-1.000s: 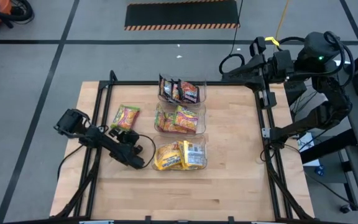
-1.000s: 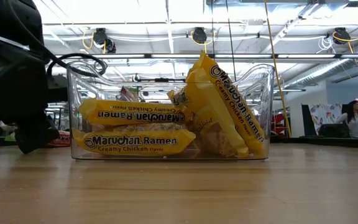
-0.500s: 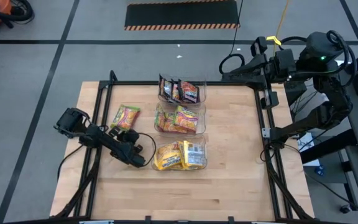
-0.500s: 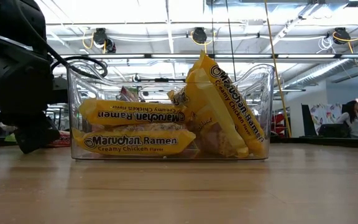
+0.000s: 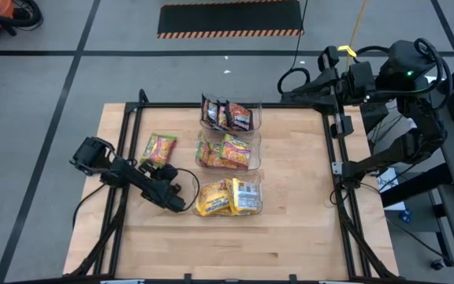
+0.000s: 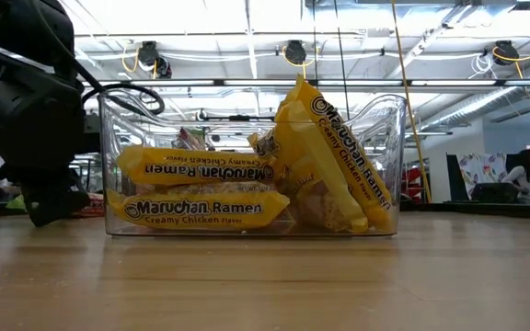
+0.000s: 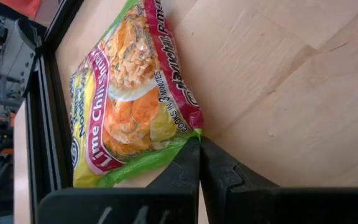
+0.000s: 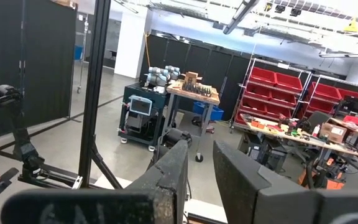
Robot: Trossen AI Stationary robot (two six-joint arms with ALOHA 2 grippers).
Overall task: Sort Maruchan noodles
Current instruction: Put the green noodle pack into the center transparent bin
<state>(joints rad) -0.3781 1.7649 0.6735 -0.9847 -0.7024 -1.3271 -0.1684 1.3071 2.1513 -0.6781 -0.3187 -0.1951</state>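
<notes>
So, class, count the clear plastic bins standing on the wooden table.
3, in a column at mid-table: the far bin with dark packets, the middle bin with green-yellow ones, and the near bin with yellow ones. None seems hidden.

The loose packet (image 7: 132, 99) is green and yellow with a red band. Binned packets (image 6: 205, 208) are yellow; the far bin's packets (image 5: 228, 115) look red and dark purple.

L gripper (image 7: 199, 144) snapped shut since 1 s ago, tips at lime packet (image 7: 126, 99) corner.
</notes>
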